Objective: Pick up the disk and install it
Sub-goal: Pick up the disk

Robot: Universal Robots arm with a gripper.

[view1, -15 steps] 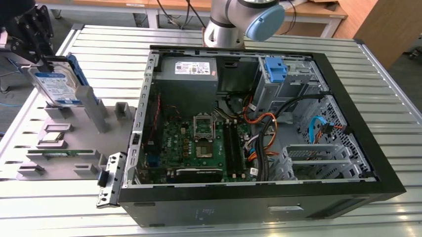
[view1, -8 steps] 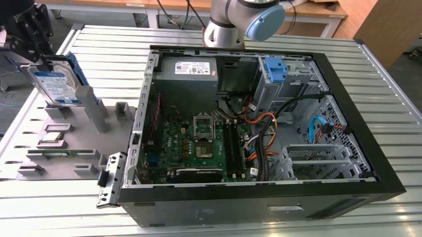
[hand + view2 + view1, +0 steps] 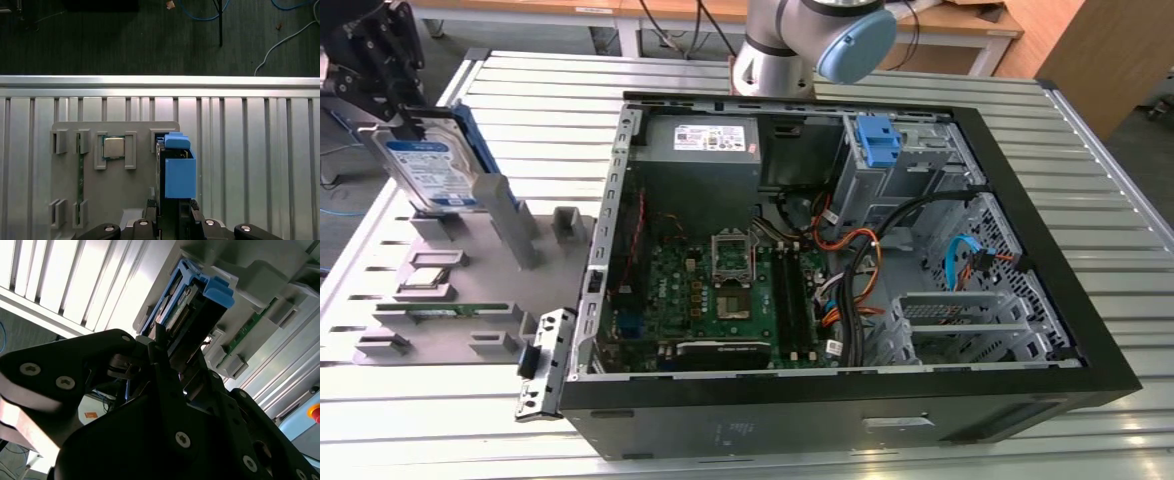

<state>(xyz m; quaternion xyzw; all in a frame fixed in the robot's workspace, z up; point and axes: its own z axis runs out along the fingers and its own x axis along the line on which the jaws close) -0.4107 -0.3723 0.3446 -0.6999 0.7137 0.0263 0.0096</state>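
Observation:
The disk (image 3: pixel 434 170) stands on edge at the exterior view's far left, silver with a white-and-blue label and blue rails. Its lower edge is at the posts of the grey holder plate (image 3: pixel 454 290); I cannot tell whether it still rests there. My black gripper (image 3: pixel 407 125) sits over its upper end, shut on it. In the first wrist view the disk (image 3: pixel 177 170) is edge-on with its blue rail toward the camera, and the gripper (image 3: pixel 172 206) clasps it from both sides. In the second wrist view the disk (image 3: pixel 192 302) reaches away from the gripper (image 3: pixel 172 352).
An open computer case (image 3: pixel 1107 330) lies to the exterior view's right of the holder, with a motherboard (image 3: pixel 720 290), a grey power-supply box (image 3: pixel 707 140), a blue bracket (image 3: pixel 877 140) in the drive cage, and loose cables. The holder also carries a memory stick (image 3: pixel 454 310) and a chip (image 3: pixel 114 147).

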